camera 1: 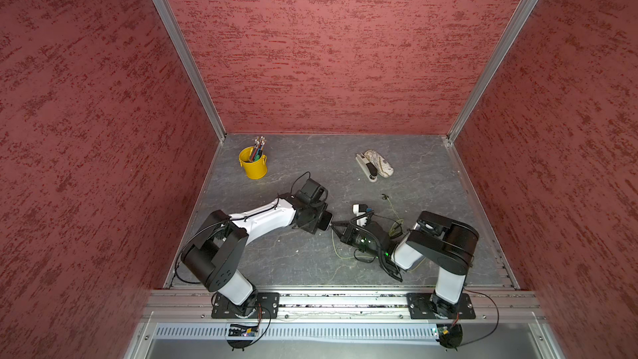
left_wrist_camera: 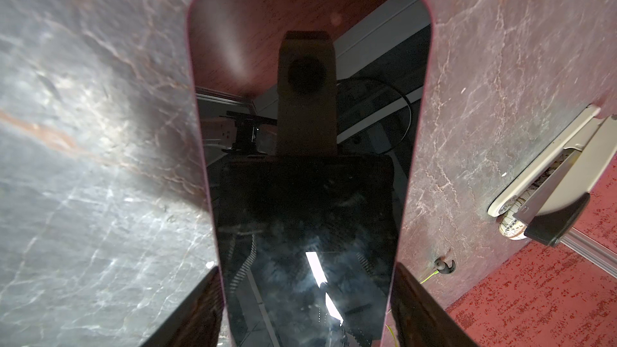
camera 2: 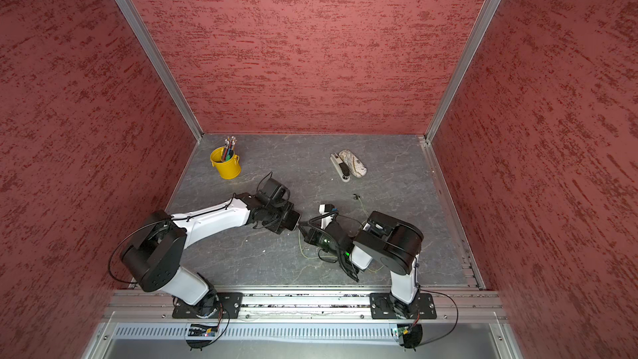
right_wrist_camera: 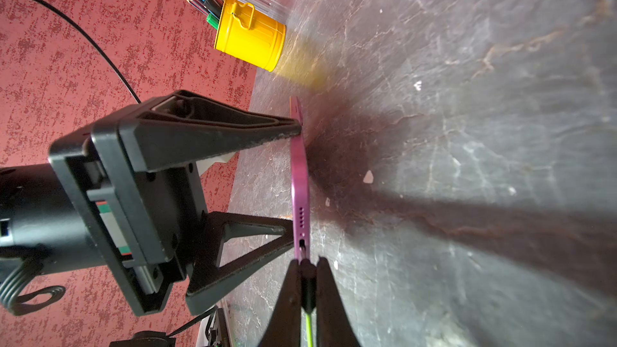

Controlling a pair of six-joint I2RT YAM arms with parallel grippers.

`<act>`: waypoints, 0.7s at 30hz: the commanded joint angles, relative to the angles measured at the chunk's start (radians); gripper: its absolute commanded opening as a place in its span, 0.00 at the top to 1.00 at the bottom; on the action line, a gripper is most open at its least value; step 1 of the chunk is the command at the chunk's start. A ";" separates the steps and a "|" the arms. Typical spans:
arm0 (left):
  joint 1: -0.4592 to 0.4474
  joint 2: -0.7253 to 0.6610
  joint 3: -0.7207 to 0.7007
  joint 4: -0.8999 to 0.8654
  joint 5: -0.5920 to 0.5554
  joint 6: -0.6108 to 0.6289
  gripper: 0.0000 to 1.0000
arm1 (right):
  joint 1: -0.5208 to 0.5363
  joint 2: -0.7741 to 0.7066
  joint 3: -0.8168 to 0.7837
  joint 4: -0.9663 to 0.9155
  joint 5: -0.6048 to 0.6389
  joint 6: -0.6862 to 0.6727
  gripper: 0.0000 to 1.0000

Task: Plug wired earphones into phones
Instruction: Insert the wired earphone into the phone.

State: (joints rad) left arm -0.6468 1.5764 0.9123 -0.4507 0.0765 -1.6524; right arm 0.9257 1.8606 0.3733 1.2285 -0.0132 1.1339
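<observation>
Left gripper: jaws clamped across the phone, one on each long edge nearer the port end. The phone lies flat and low over the table, between the two arms; can't tell if it touches.

Right gripper: jaws pinched shut on the black plug, with the yellow-green cable running back between them. The plug tip is at the port in the phone's purple end edge. Can't tell how deep it sits.

Handling, my read:
- Phone is rigid, with slick glass and a slick frame. An edge grip is right, but an axial push could slide it through the jaws.
- Plug is tiny and stiff and the cable is limp. Hold the plug body, never the cable.
- The metal tip would likely bend if it went in off-axis.

Around:
- A slack cable loop lies beside and under the right arm, so there's a snag risk there.
- An earbud lies loose behind it.
- A small white-and-black block sits just beside the right wrist.
- The yellow pencil pot, the stapler and a patterned pouch are well apart at the back, not in the way.
</observation>
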 commanded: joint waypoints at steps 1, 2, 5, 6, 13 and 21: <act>-0.015 -0.029 -0.009 0.031 0.003 -0.008 0.28 | 0.002 0.014 0.012 0.011 0.035 0.013 1.00; -0.019 -0.028 -0.007 0.030 0.004 -0.007 0.28 | 0.003 0.015 0.013 0.010 0.035 0.013 1.00; -0.018 -0.030 -0.014 0.036 0.011 -0.009 0.28 | 0.003 0.017 0.015 0.006 0.033 0.016 1.00; -0.018 -0.032 -0.018 0.041 0.011 -0.010 0.28 | 0.003 0.018 0.012 0.010 0.037 0.019 1.00; -0.023 -0.040 -0.028 0.047 0.020 -0.013 0.28 | 0.003 0.018 0.013 0.008 0.042 0.020 1.00; -0.029 -0.051 -0.032 0.057 0.024 -0.022 0.28 | 0.003 0.020 0.021 -0.006 0.042 0.021 1.00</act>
State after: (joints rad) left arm -0.6571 1.5570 0.8799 -0.4255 0.0704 -1.6623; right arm 0.9257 1.8648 0.3733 1.2274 -0.0032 1.1412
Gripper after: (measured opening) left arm 0.732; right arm 0.095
